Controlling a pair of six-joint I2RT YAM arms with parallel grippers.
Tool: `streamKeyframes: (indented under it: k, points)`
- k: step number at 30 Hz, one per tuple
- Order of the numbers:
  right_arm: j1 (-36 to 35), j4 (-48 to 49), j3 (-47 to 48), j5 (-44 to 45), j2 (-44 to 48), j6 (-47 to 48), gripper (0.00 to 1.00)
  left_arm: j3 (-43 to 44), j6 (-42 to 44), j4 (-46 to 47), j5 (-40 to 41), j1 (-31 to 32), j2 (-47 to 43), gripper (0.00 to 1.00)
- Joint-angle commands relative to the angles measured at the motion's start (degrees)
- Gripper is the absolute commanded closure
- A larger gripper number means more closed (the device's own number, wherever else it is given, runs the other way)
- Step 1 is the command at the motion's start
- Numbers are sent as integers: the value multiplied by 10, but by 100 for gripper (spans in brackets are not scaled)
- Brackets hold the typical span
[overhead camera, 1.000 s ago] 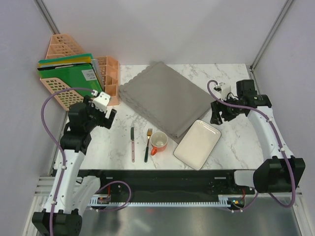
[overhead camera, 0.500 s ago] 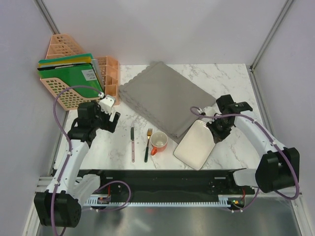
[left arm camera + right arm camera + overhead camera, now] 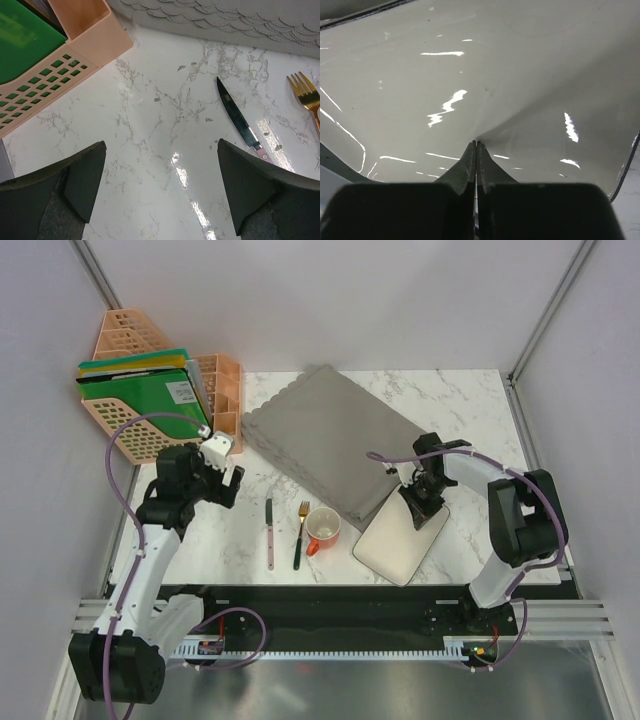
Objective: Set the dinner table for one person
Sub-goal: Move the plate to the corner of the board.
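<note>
In the top view, the dinner table is spreading out ahead of both arms, carrying a grey placemat, a white plate, a mug, a fork, a knife and a peach file rack at its far left corner. The left gripper is hanging over the table's left part, near the rack, while the right gripper is reaching over the plate's far end, so the tabletop is lying beneath the plate there. In the left wrist view, the left gripper is standing spread wide with nothing between its fingers, and the marble of the table is showing directly below it, with the knife and fork off to one side. In the right wrist view, the right gripper is pinching its fingers tight together, empty, tips touching the plate's glossy surface.
</note>
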State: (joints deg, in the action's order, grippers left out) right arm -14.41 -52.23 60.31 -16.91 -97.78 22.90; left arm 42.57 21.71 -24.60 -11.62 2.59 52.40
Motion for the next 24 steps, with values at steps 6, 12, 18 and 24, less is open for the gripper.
streamKeyframes:
  k: [6,12,18,24]
  points:
    - [-3,78,-2,48,-36,-57,100,8,15,20,-1,-2,-20,0]
    - [4,116,8,165,-39,-102,100,-6,26,20,5,-2,-30,0]
    - [28,134,43,264,-76,-132,100,-23,34,17,9,-2,-34,0]
    - [72,134,90,282,-130,-138,100,-28,41,10,9,-2,-42,0]
